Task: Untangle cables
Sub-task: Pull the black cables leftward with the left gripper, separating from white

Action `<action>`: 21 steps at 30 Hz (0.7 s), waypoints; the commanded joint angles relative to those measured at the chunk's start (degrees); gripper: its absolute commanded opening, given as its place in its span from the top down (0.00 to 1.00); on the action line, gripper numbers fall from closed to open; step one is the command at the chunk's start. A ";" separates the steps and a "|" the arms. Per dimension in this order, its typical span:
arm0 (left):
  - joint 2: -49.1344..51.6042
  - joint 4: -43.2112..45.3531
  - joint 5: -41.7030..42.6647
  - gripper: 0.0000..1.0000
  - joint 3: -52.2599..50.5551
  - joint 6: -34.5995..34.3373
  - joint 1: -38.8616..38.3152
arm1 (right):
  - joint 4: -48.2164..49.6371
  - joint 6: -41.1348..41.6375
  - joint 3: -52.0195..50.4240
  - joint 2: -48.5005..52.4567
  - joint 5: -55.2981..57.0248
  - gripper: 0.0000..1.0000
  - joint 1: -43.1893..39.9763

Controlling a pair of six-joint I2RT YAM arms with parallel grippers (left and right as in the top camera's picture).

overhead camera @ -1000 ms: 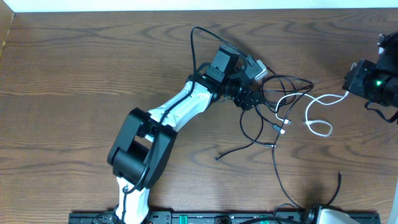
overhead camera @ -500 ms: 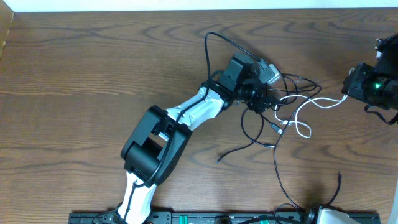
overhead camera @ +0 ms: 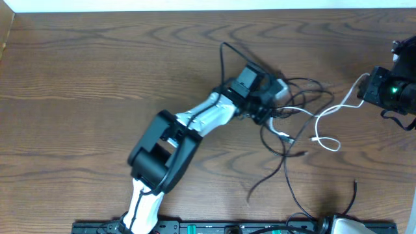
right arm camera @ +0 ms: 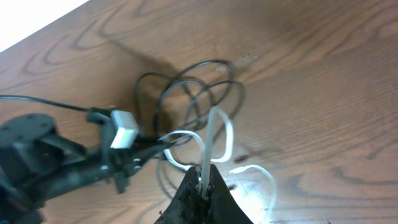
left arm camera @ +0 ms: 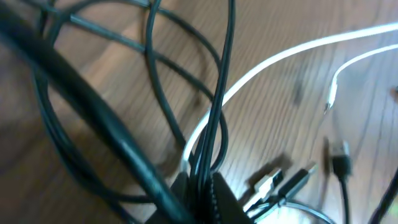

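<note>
The left gripper (left arm camera: 203, 188) is clamped shut on a bunch of black cables (left arm camera: 219, 106) near the middle of the table (overhead camera: 84, 71), and their loose loops and plug ends lie just beside it. From that tangle the white cable (right arm camera: 208, 143) stretches off to the right gripper (right arm camera: 204, 185) at the table's right edge, whose fingers pinch it tight.

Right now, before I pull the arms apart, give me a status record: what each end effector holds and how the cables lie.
left end effector: shut on black cables
right end effector: shut on white cable
white cable: runs from the right end effector into the black loops
black cables: overlapping loops, tangled
plug ends: loose on table
</note>
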 commanded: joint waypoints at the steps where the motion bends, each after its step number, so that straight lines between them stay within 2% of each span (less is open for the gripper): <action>1: -10.36 -7.58 -1.42 0.93 0.26 -0.33 7.21 | 0.66 -0.96 0.46 -0.85 0.07 0.99 0.17; 12: -38.34 -31.06 -1.40 0.93 0.26 -0.33 34.97 | 1.73 -0.96 0.46 -0.85 1.88 0.99 0.13; 17: -45.62 -37.44 -1.40 0.93 0.26 -0.33 46.40 | 1.99 -0.98 0.46 -0.85 2.62 0.99 0.13; 21: -49.07 -40.61 -1.40 0.93 0.26 -0.35 52.87 | 1.92 -0.96 0.46 -0.85 8.52 0.99 0.13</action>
